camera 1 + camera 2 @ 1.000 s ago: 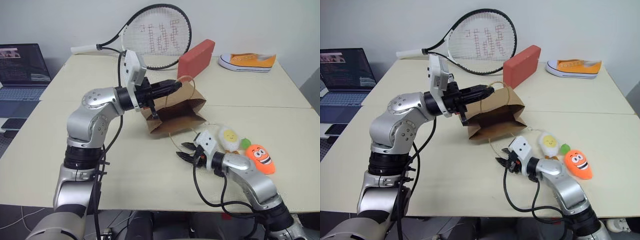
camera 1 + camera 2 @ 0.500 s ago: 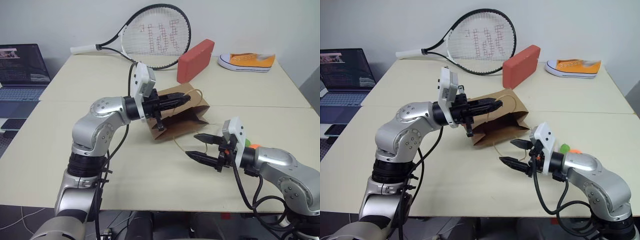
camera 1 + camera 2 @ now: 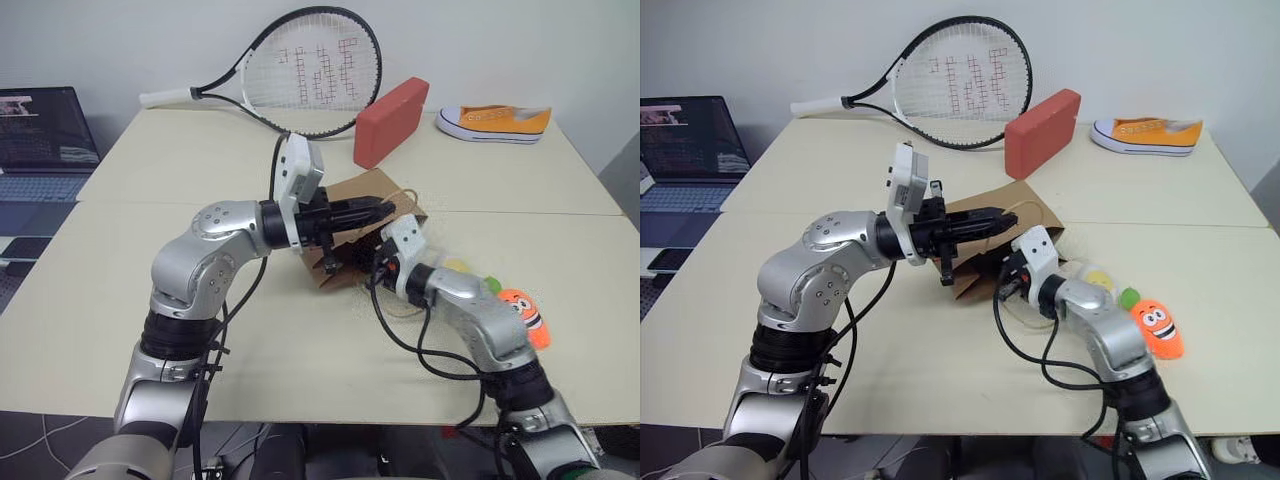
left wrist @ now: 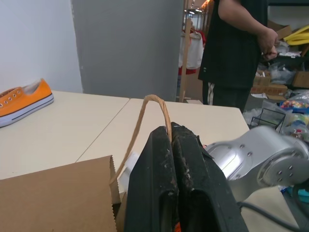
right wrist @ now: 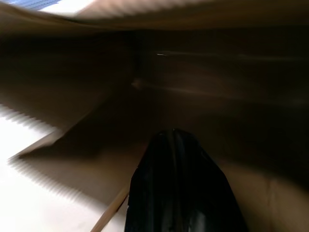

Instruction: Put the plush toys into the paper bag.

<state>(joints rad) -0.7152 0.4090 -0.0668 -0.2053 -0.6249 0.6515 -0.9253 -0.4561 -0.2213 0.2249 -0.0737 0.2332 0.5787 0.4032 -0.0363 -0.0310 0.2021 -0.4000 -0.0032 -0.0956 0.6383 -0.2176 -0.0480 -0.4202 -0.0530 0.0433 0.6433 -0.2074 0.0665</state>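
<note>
The brown paper bag (image 3: 362,190) lies tilted on the table, mouth toward my right arm. My left gripper (image 3: 388,207) is shut on its thin loop handle (image 4: 153,107) and holds that side up. My right gripper (image 3: 368,268) reaches into the bag's mouth; its wrist view shows the brown inside of the bag, with the fingers (image 5: 174,145) pressed together and nothing visible between them. The white egg plush (image 3: 1096,278) lies on the table just behind my right forearm, partly hidden. The orange carrot plush (image 3: 521,314) lies further right, face up.
A tennis racket (image 3: 310,70), a red block (image 3: 392,120) and an orange-and-white sneaker (image 3: 495,121) sit at the back of the table. A laptop (image 3: 40,140) stands on the left. A person (image 4: 236,43) stands beyond the table's right end.
My right gripper was open and pulled back half a second ago; it has swung forward into the bag's mouth and shut. My left gripper has shifted the bag a little right and lower.
</note>
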